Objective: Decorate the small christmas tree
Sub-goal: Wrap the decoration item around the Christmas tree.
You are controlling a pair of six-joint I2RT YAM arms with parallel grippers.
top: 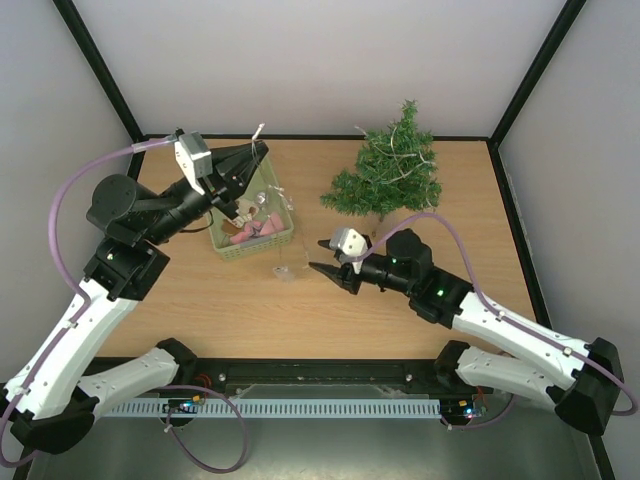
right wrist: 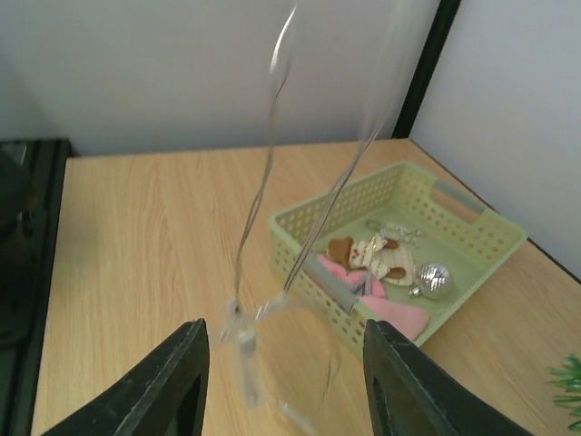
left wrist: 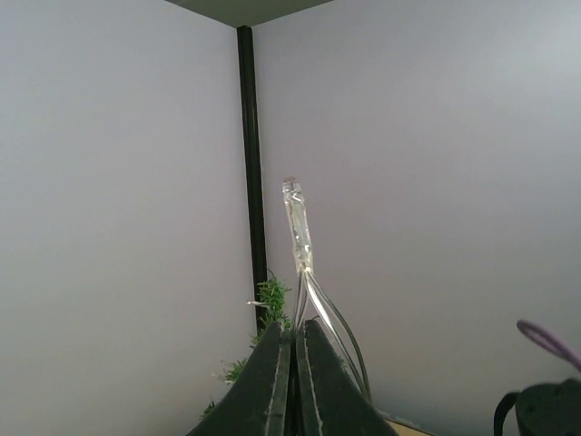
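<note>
The small christmas tree [top: 385, 175] stands at the upper right of the table [top: 200, 310], well apart from the left arm. A few pale strands in it are hard to make out. The left gripper [top: 260, 152] holds a light string [left wrist: 298, 227] aloft, fingers clamped on it. The right gripper [right wrist: 283, 331] hangs with fingers apart around the blurred, dangling loops. Ornaments [right wrist: 381, 259] lie in the basket [top: 250, 253] — most of the job looks undone.
</note>
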